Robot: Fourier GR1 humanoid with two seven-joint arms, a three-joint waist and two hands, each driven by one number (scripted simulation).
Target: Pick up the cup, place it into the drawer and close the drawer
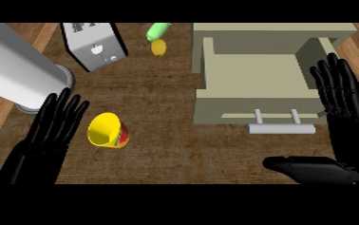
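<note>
The left hand [49, 131] lies at the lower left of the head view, fingers straight and spread, pointing up the counter, holding nothing. Just to its right, apart from the fingertips, sits the cup [108, 130]: yellow, standing upright with its mouth turned up, a red and green band showing near its base. Nothing can be seen inside it.

The right hand [338, 110] is at the right edge, fingers straight and raised, thumb stretched out to the left along the bottom; it grips nothing. Its fingers overlap the right wall of the drawer [252, 77], which stands pulled out of its beige cabinet. The drawer's floor is bare, and its grey handle [279, 126] juts from the front panel toward the viewer.

The cup rests on the brown counter [175, 96], well apart from the drawer, to its lower left. Farther up, a toaster [95, 46] stands near the top edge, with a long green object and a separate round yellow one [158, 36] lying beside it. A large grey cylinder [28, 74] fills the upper left corner, just above the left hand.
</note>
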